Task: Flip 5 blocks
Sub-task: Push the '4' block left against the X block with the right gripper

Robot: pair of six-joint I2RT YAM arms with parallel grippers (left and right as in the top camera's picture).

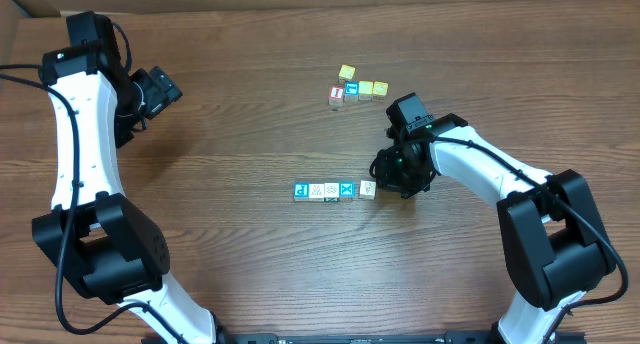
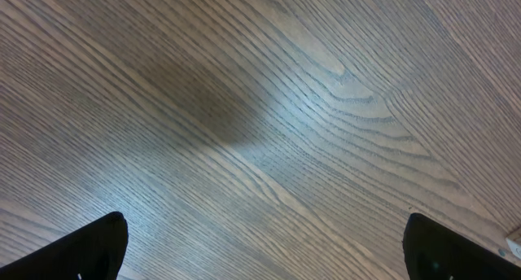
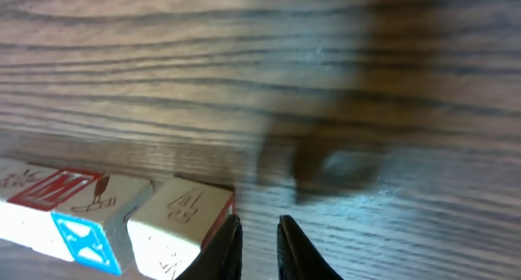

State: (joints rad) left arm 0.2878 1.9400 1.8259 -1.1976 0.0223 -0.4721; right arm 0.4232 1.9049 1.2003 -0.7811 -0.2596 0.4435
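- Right wrist view: the right claw (image 3: 259, 239) hangs low over the table (image 3: 366, 85), its jaws a narrow slit with nothing between them; the end block (image 3: 175, 219) lies just beside its left finger.
- Beyond it, the row of blocks (image 1: 323, 191) runs leftward, four cubes packed face to face.
- These small wooden cubes are probably light, stiff and slick on their printed faces. The best hold is likely across the two faces free of neighbours.
- Bare table lies on both long sides of the row, which leaves room to tip each cube.
- The spare cubes (image 1: 358, 87) sit well apart, farther back.
- The left claw (image 2: 269, 251) is spread wide, empty, far off.
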